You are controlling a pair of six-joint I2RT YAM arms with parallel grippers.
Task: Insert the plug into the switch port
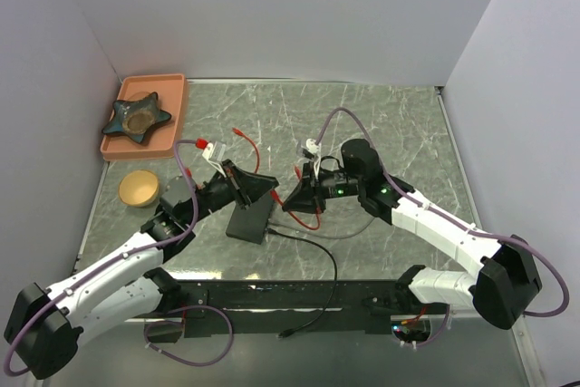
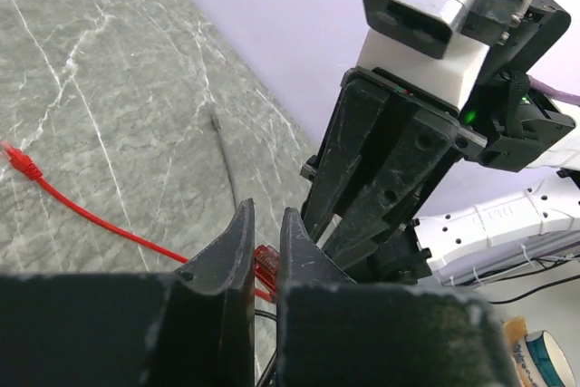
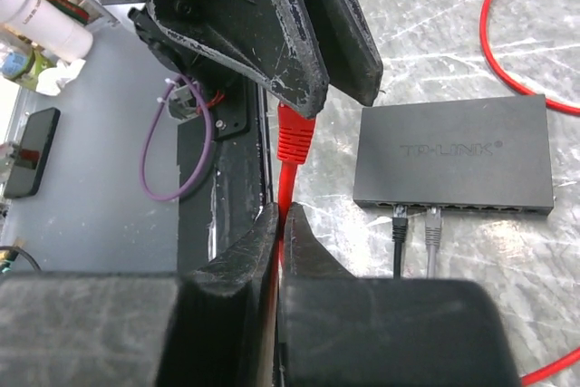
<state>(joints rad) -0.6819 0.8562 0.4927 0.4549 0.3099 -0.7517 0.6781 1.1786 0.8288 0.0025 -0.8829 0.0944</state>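
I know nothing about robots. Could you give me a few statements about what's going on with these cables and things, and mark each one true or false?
1. The red plug is already in the switch. False: it is outside the switch, pinched by the left gripper.
2. A black cable and a grey cable are plugged into the switch. True.
3. A star-shaped dish lies in the orange tray. True.
4. The switch sits in the orange tray. False: it lies on the table, apart from the tray.
5. The right gripper is shut on the red cable. True.
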